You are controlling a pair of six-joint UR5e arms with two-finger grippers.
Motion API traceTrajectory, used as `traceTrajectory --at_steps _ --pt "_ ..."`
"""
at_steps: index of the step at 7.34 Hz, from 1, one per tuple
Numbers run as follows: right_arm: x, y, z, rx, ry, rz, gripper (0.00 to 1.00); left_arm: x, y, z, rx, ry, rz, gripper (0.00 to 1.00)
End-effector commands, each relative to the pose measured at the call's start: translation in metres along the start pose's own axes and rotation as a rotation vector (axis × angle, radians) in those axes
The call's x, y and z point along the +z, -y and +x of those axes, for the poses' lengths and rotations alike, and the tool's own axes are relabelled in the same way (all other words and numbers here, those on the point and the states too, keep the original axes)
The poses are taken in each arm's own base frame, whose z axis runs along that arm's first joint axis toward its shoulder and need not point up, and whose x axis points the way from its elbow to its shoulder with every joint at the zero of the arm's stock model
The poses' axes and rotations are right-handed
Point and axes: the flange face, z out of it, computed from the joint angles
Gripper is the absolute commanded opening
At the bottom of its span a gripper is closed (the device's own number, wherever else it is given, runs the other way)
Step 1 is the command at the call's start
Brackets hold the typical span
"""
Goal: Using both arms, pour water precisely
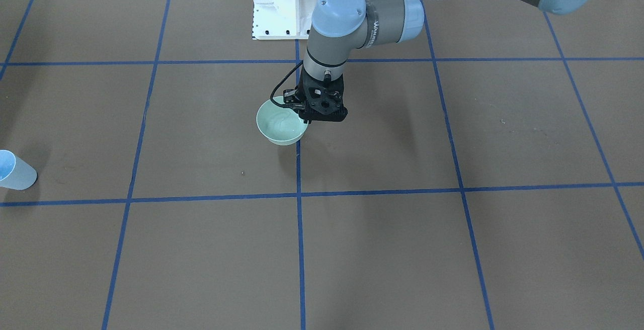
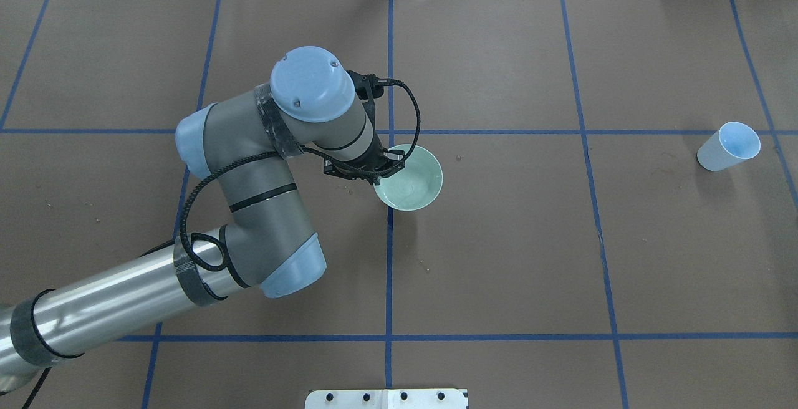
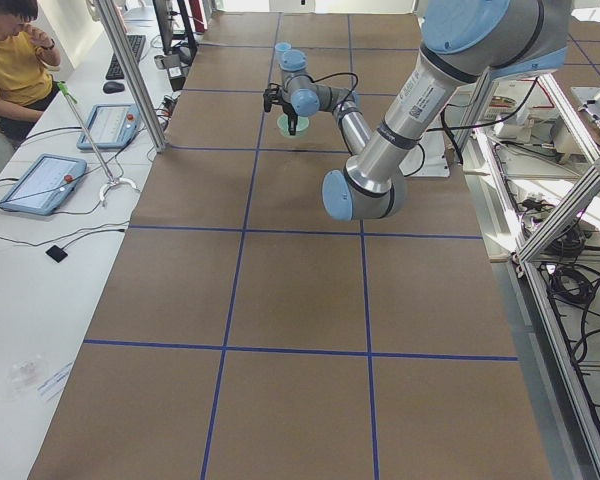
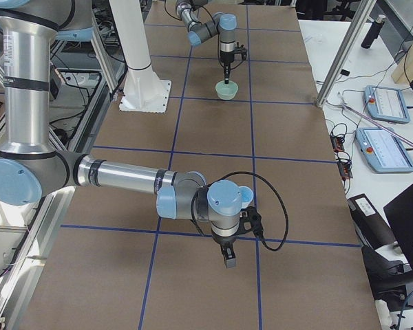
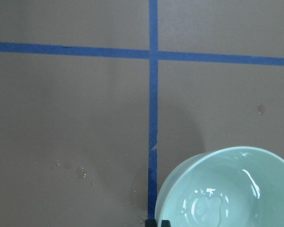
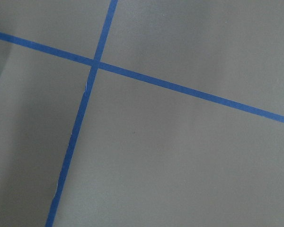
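Note:
A mint-green bowl (image 2: 413,179) hangs from my left gripper above the table's middle, over a blue tape line. It also shows in the front view (image 1: 279,125) and the left wrist view (image 5: 236,189). A little water (image 5: 206,208) glints in its bottom. My left arm (image 2: 249,172) reaches over from the left. My left gripper (image 2: 388,161) points down and is shut on the bowl's near-left rim (image 1: 305,116). My right gripper (image 4: 228,260) shows only in the exterior right view, low over bare table. I cannot tell whether it is open or shut.
A pale blue cup (image 2: 728,146) stands far off on the right side of the table, at the front view's left edge (image 1: 15,171). Small water drops (image 5: 80,174) lie on the brown cover left of the bowl. The white pedestal (image 1: 287,3) stands behind the bowl.

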Motion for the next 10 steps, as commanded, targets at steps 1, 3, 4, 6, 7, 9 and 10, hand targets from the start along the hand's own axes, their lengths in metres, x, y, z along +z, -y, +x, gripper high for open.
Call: traceTrajectory --at_steps 1,3,4,6,7,9,10 --pt "0.003 -0.001 -0.004 0.0 0.032 0.003 1.0 -0.037 0.021 -0.084 0.059 -0.012 -0.017 0.0" --pt "0.004 -0.002 -0.004 0.0 0.034 0.001 1.0 -0.071 0.044 -0.205 0.147 0.006 -0.044 0.0" --pt "0.003 -0.001 -0.005 -0.001 0.034 0.002 1.0 -0.081 0.051 -0.264 0.205 0.018 -0.063 0.0" --pt "0.003 0.0 -0.005 -0.003 0.033 0.004 1.0 -0.098 0.057 -0.371 0.266 0.065 -0.075 0.0" --pt "0.002 0.001 -0.005 -0.004 0.033 0.006 1.0 -0.107 0.056 -0.424 0.245 0.101 -0.075 0.0" --pt "0.0 0.004 -0.006 -0.01 0.032 0.009 1.0 -0.114 0.041 -0.488 0.147 0.125 -0.095 0.0" --pt "0.0 0.005 -0.007 -0.011 0.032 0.01 1.0 -0.116 0.038 -0.507 0.117 0.138 -0.096 0.0"
